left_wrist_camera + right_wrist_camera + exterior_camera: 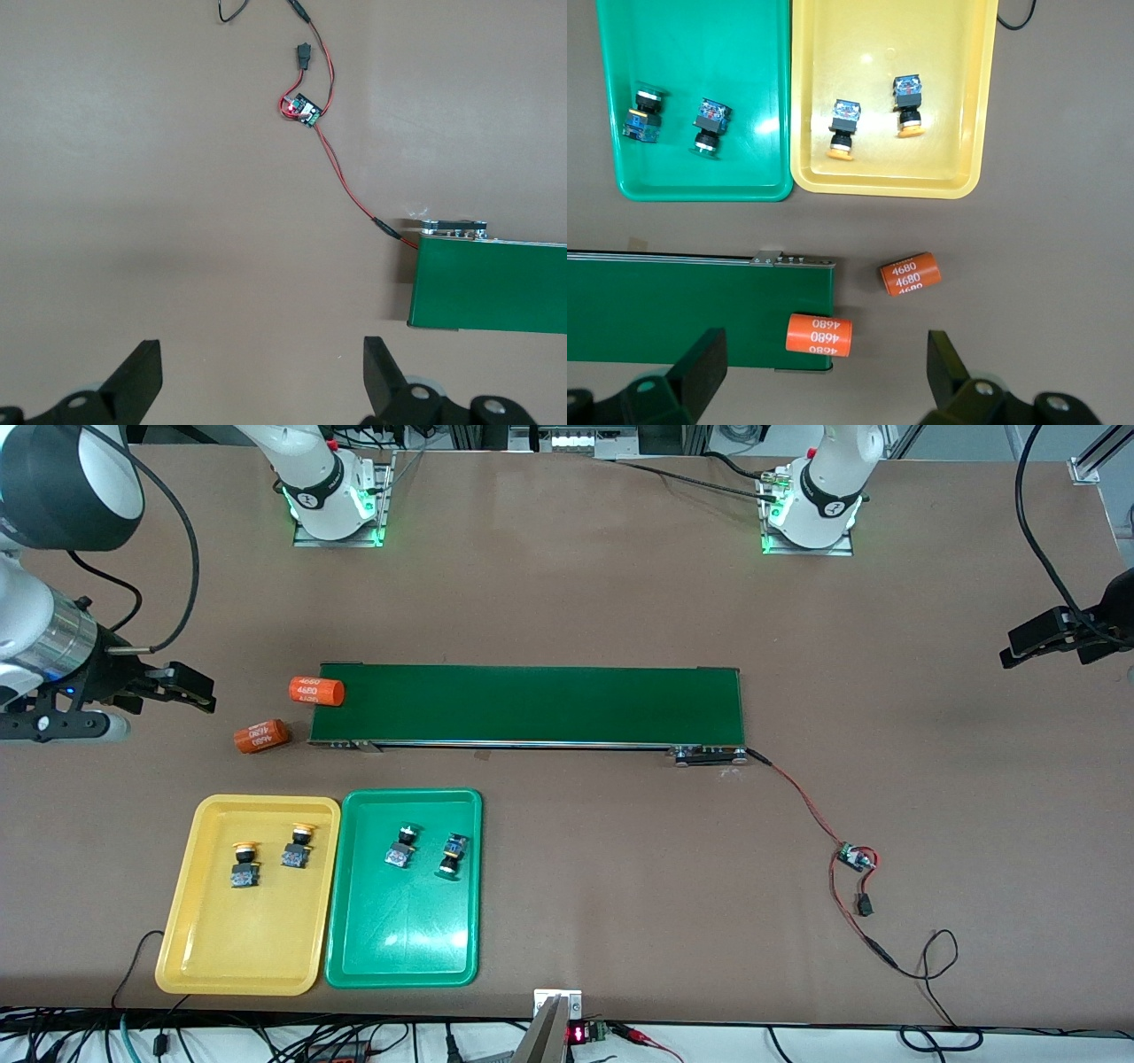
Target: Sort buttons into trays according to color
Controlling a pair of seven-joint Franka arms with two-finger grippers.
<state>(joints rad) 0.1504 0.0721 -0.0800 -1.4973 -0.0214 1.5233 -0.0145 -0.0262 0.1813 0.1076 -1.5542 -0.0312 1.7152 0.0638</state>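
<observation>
Front view, near first: yellow tray (182, 934) holds both yellow-orange buttons (244, 864), green tray (403, 948) beside it both green buttons (400, 848). Sort looks done; keep both arms parked high. Left gripper (263, 376) and right gripper (827, 370): jaws wide, empty.

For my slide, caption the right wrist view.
Buttons sorted: two in the yellow tray, two in the green tray; right gripper open above.
</observation>
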